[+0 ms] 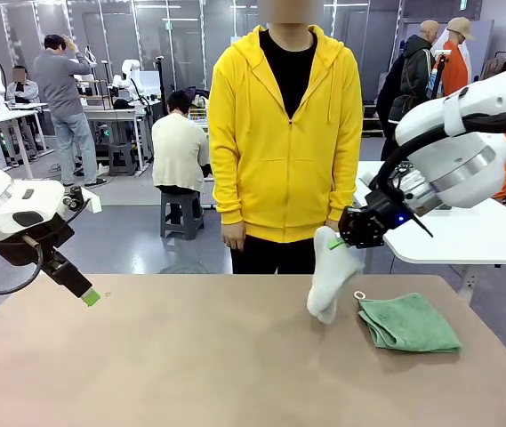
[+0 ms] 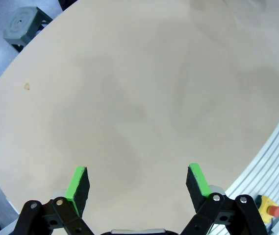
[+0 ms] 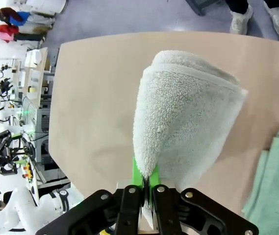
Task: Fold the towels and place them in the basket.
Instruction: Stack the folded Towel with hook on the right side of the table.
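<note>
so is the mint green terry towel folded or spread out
Folded. The mint green terry towel lies on the brown table as a compact layered pad, its white corner loop showing.

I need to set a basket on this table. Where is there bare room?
Free: the table's whole left and middle, from the open left gripper across to the cream towel hanging from the right gripper. Crowded: the right side, around the green towel.

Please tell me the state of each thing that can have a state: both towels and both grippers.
cream towel: pinched at one edge, hanging folded over from the right gripper, its lower end at the table.
green towel: lying folded on the table, white loop at its corner, not held.
right gripper: shut on the cream towel.
left gripper: open, holding nothing, above bare table.
</note>
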Motion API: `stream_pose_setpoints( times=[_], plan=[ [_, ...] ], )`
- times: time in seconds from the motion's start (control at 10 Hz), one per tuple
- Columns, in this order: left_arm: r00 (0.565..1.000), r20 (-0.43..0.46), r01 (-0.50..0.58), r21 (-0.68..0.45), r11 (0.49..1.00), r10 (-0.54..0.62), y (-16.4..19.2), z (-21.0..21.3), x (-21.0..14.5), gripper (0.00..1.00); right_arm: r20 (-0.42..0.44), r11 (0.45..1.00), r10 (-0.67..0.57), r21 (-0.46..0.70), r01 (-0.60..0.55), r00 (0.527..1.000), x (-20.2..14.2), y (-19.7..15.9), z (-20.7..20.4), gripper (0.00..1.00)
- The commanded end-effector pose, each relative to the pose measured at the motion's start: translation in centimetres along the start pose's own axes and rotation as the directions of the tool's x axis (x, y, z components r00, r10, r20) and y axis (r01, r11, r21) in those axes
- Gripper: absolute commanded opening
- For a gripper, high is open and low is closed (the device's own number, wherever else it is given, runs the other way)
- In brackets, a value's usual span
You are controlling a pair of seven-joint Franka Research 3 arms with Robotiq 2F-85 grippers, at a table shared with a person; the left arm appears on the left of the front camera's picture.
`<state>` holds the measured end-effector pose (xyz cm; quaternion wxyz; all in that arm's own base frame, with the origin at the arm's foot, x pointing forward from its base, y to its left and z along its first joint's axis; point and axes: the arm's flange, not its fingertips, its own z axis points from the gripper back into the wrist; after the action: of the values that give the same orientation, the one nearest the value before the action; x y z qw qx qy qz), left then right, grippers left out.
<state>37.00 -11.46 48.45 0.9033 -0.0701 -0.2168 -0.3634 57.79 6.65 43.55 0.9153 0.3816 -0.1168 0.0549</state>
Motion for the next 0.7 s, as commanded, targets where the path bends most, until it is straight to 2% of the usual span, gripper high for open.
stream_pose_setpoints(
  times=[0.0,0.1,0.6],
  plan=[
    [1.0,0.0,-0.003,0.001,1.0,0.003,0.1,0.0,0.0,1.0,-0.027,0.999,0.028,0.039,-0.027,0.999,-1.0,-1.9,1.5,0.05],
    [1.0,0.0,-0.003,0.001,1.0,0.003,0.1,0.0,0.0,1.0,-0.051,0.999,0.035,0.024,-0.034,0.998,-1.5,-3.0,2.3,0.05],
    [1.0,0.0,-0.003,0.001,1.0,0.003,0.1,0.0,0.0,1.0,-0.06,0.999,0.051,-0.014,-0.052,0.997,-4.1,-6.9,5.1,0.05]
  ],
)
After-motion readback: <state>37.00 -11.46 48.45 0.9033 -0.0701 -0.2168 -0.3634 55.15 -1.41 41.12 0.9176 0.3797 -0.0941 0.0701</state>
